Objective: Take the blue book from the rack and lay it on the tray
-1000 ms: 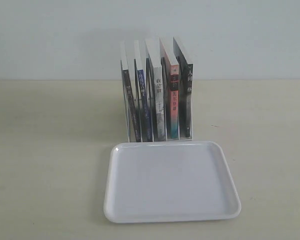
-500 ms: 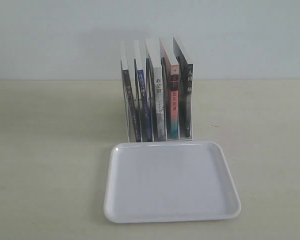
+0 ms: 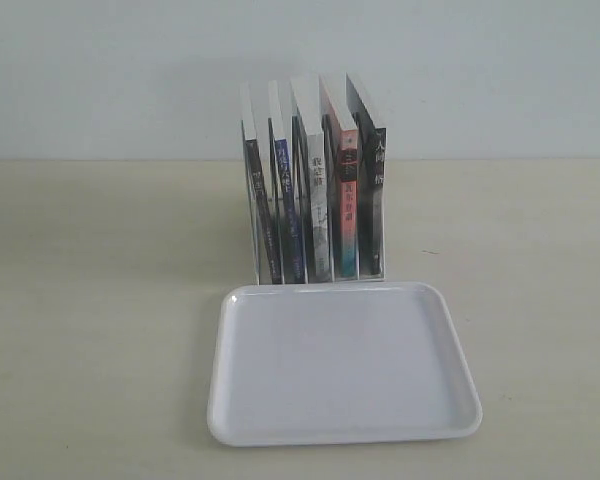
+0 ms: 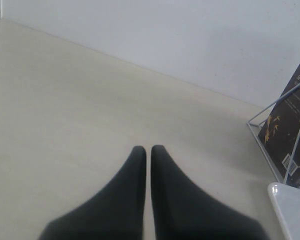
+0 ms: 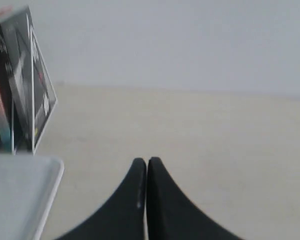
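Left gripper (image 4: 145, 148) and right gripper (image 5: 143, 160) were pressed together; the blue book (image 3: 286, 195) looked thin, bendy, best grabbed up top.

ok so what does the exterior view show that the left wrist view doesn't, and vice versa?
Exterior only: the rack from the front with every slot filled, the blue book spine-out, and the whole tray. Left wrist only: the left hand, shut, over bare table, and the end book showing its dark cover. Both: the rack, a corner of the tray, the table.
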### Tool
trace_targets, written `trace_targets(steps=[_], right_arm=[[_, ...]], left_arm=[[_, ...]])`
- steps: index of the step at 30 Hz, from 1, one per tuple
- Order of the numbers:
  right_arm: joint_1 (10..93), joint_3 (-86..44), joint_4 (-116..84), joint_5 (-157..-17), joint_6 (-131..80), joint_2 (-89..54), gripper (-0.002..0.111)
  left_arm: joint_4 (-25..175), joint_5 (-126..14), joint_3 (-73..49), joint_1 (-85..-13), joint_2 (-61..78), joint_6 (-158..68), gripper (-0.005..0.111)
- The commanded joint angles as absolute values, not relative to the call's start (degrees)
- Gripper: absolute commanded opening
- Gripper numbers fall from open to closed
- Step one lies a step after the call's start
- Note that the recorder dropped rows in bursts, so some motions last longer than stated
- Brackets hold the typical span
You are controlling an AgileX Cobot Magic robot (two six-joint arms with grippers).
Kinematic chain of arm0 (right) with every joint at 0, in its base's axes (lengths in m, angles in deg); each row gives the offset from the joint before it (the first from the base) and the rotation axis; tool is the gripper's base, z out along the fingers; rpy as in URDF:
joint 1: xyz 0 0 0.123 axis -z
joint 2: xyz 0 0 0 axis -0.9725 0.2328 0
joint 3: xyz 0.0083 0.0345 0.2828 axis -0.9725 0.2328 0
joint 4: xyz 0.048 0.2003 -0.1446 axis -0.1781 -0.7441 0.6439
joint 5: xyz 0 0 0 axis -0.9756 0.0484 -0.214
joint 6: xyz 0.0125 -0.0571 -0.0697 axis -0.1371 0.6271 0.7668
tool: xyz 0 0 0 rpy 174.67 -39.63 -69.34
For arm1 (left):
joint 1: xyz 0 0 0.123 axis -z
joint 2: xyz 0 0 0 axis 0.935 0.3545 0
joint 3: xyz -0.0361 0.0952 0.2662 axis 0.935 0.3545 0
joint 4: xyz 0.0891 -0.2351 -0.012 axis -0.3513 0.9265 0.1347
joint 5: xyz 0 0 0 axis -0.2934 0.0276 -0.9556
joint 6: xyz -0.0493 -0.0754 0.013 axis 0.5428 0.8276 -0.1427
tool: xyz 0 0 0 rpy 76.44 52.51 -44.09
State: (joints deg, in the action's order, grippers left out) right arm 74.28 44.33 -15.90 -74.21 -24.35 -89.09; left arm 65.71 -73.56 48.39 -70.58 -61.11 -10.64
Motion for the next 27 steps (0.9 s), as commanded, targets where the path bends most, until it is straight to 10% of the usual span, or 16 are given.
trace_targets(steps=[1,13,27], right_arm=[[74.7,44.3,-14.8,-89.2,-23.8,-89.4,0.000],[74.7,42.8,-23.6,-117.1,-26.8,-89.4,0.000],[74.7,7.7,-26.1,-67.0,-20.2,-52.6,0.000]], left_arm=[[65.7,-72.8,48.5,-70.7,-61.3,-10.9,0.004],[65.7,-72.8,48.5,-70.7,-61.3,-10.9,0.004],[65.7,-72.8,48.5,-70.7,-61.3,-10.9,0.004]])
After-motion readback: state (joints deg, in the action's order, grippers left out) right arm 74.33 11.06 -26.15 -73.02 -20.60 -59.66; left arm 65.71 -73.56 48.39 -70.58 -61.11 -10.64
